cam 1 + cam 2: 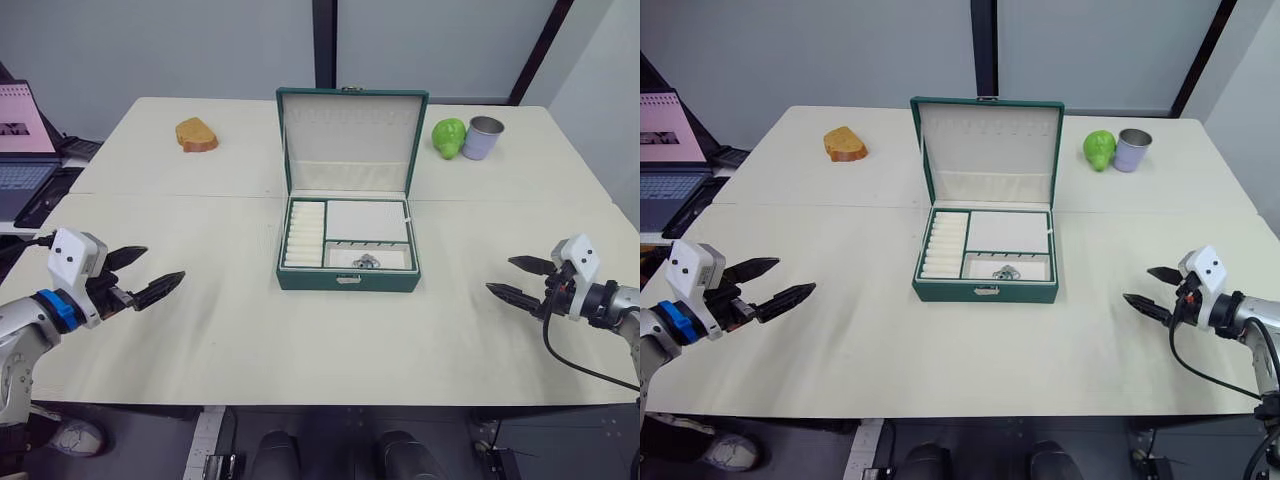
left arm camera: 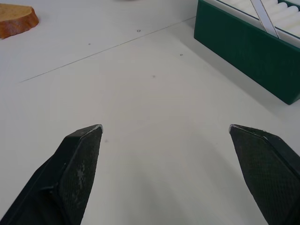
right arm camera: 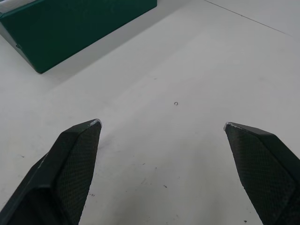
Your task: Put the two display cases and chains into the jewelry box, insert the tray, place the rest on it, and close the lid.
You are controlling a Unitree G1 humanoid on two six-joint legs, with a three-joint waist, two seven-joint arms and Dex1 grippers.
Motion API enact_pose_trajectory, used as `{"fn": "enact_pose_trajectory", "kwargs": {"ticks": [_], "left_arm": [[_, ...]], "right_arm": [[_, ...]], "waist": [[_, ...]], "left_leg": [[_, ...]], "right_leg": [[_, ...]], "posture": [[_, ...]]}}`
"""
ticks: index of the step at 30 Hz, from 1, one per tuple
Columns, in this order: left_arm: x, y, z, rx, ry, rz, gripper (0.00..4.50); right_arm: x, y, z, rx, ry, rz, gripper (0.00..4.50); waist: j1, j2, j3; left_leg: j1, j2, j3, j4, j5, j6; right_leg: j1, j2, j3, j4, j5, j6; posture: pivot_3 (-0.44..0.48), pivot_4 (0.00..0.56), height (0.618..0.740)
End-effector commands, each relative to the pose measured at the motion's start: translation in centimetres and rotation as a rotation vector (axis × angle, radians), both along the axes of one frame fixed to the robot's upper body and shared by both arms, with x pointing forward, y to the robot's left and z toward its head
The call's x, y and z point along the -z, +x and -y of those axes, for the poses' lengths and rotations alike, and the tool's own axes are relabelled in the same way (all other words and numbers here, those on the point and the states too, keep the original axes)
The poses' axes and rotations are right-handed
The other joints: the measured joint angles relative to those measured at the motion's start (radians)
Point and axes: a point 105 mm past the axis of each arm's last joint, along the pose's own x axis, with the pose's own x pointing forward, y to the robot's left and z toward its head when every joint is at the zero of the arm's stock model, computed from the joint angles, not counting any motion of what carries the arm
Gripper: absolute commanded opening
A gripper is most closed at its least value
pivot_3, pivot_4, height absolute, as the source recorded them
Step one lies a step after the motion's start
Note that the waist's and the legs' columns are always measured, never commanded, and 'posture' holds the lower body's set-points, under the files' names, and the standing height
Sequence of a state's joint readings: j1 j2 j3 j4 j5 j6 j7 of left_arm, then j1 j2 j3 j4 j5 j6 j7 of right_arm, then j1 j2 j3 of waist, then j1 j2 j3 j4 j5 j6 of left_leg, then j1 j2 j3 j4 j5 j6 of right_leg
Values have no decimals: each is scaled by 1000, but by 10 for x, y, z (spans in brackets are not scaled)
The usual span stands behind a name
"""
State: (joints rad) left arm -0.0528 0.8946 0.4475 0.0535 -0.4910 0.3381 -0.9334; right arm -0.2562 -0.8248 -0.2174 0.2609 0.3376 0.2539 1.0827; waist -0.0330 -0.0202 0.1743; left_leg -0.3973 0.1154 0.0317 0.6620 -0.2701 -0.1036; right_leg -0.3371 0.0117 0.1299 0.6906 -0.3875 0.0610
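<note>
Left gripper (image 1: 145,272) lower left, right gripper (image 1: 518,277) lower right, both spread wide, empty; jewelry box (image 1: 347,281) frame centre, lid (image 1: 351,140) up; left wrist view catches bread slice (image 2: 16,19) edge

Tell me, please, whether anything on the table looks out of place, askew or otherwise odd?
Nothing looks spilled, askew or damaged. The dark green jewelry box sits square at mid-table, its cream-lined lid upright, the cream-lined tray seated level with silvery rings in its front compartment. The left gripper and right gripper hover open, well clear.
</note>
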Motion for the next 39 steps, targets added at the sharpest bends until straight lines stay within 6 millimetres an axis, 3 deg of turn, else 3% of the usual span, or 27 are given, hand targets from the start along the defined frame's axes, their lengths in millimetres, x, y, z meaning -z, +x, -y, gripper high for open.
{"fn": "enact_pose_trajectory", "kwargs": {"ticks": [1, 11, 16, 20, 24, 34, 36, 39], "left_arm": [[-9, 1, -2, 2, 16, 35, 4500], [-8, 8, 1, -16, -8, 56, 4500], [-5, 24, 16, -40, -48, 111, 4500], [0, 37, 32, -37, -89, 115, 4500], [12, 54, 51, -33, -108, 80, 3574], [22, 90, 111, 100, -138, 41, 486], [26, 93, 119, 116, -141, 31, 13], [34, 98, 129, 141, -139, 18, 13]], "right_arm": [[-18, 1, 6, 11, -8, 58, 4456], [-25, 8, -5, -2, 63, 60, 4456], [-27, 17, -28, -36, 109, 66, 4456], [-27, 29, -42, -46, 113, 92, 3578], [-22, 46, -58, -48, 121, 106, 2276], [-20, 70, -98, -117, 157, 120, 2], [-20, 72, -102, -128, 161, 122, 0], [-20, 72, -112, -159, 171, 123, 0]], "waist": [[0, 0, 0], [0, 0, 0], [0, 0, 0], [0, 0, 0], [-1, 0, 0], [-7, 0, 0], [-10, 0, 0], [-12, 0, 0]], "left_leg": [[0, 0, 0, 0, 0, 0], [0, 0, 0, 0, 0, 0], [0, 0, 0, 1, 0, 0], [0, 0, 0, 2, 0, 0], [0, 0, -1, 2, 0, 0], [0, 0, -1, 3, 0, 0], [0, 0, -1, 3, 0, 0], [0, 0, -1, 4, 0, 0]], "right_leg": [[0, 0, 0, 0, 0, 0], [0, 0, 0, 1, 0, 0], [0, 0, 0, 2, 0, 0], [0, 0, 0, 3, 0, 0], [0, 0, -1, 4, 0, 0], [-1, 0, -1, 6, 0, 0], [-1, 0, -1, 6, 0, 0], [-1, 0, -2, 7, 0, 0]], "posture": [[0, 150, 740], [0, 150, 740], [0, 150, 740], [0, 150, 740], [0, 150, 740], [0, 150, 740], [0, 150, 740], [0, 150, 740]]}}
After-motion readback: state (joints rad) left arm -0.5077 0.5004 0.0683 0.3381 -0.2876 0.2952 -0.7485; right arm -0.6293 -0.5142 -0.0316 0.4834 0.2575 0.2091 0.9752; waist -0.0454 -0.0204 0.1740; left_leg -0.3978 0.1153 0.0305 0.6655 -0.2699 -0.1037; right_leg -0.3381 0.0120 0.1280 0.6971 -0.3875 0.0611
